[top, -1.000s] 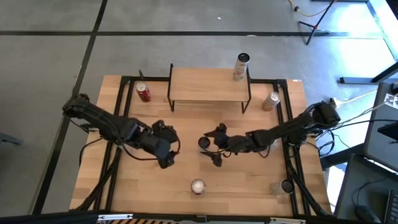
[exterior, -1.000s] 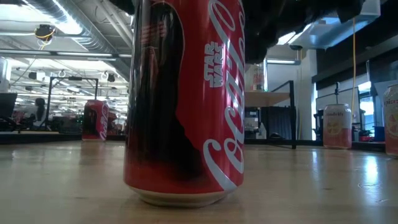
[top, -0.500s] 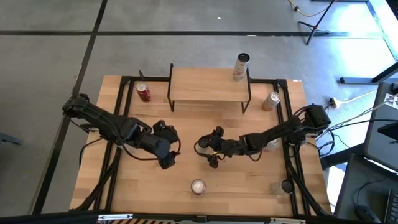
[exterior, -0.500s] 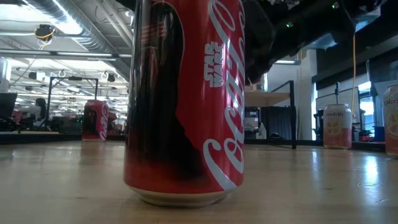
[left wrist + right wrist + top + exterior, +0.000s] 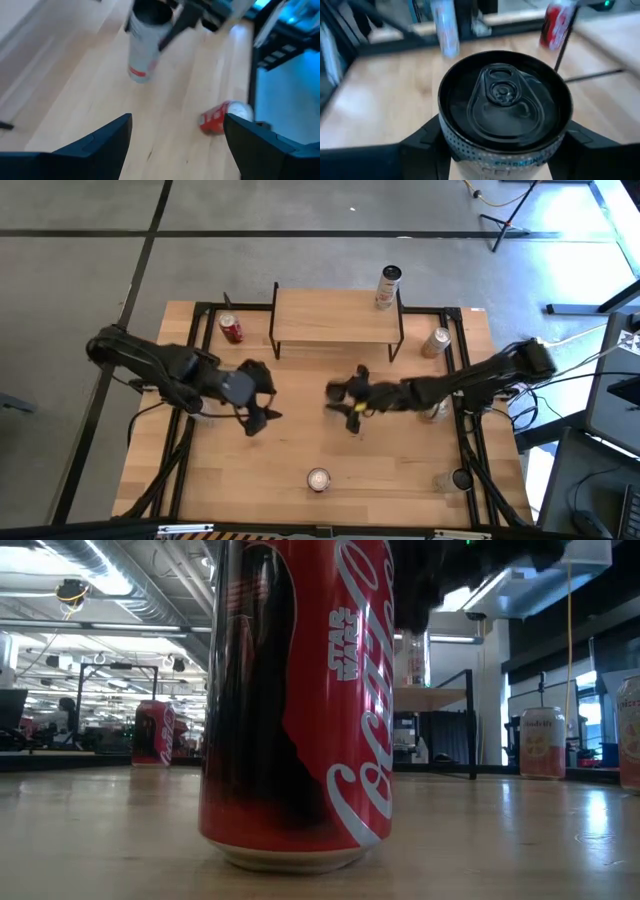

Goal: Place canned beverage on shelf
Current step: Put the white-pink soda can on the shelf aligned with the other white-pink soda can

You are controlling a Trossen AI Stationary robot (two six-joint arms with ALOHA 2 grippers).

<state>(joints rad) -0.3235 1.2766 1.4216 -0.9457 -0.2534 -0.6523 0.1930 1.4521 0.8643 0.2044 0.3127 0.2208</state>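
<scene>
1. We see the right pincer [image 5: 502,145] clamped on a black-topped can [image 5: 503,102], held above mid-surface before the shelf [image 5: 336,316]; its label is cut off.
2. The low view's red can [image 5: 297,700] reads "Star Wars".
3. The left pincer [image 5: 175,130] stands apart, empty.

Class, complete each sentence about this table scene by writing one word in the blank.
1. The right claw grips a can whose top is ___.
2. The left claw is open and holds ___.
3. Seen from above, the red can stands to the ___ of the shelf.

Missing words: black; nothing; left
</scene>
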